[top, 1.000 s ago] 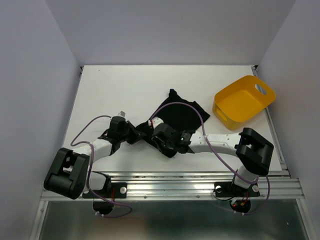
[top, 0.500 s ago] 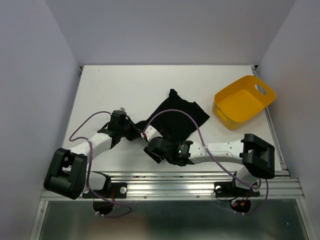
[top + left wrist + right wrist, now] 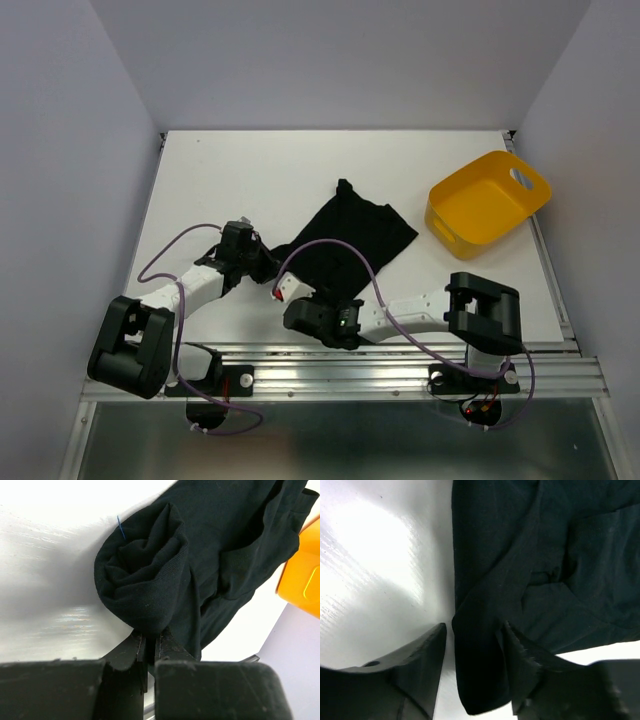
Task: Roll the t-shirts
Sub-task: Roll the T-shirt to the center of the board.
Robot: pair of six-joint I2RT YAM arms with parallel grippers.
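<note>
One black t-shirt (image 3: 356, 235) lies on the white table (image 3: 250, 170), spread toward the back right, its near-left end bunched. In the left wrist view that end is a rolled bundle (image 3: 145, 580). My left gripper (image 3: 265, 263) is shut on the bundle's lower edge (image 3: 150, 642). My right gripper (image 3: 296, 297) sits at the shirt's near edge, close to the table front. In the right wrist view it (image 3: 475, 650) is open, its jaws wide apart, with a fold of the shirt (image 3: 480, 645) lying between them.
A yellow plastic tub (image 3: 487, 203) stands at the back right, just past the shirt; its corner shows in the left wrist view (image 3: 306, 575). The table's metal front rail (image 3: 330, 355) runs just in front of the right wrist. Purple cables loop over both arms.
My right arm has drawn back toward the table's front edge and to the left. The shirt's near part has stretched out. My left gripper has stayed in place, still gripping the bundle.
</note>
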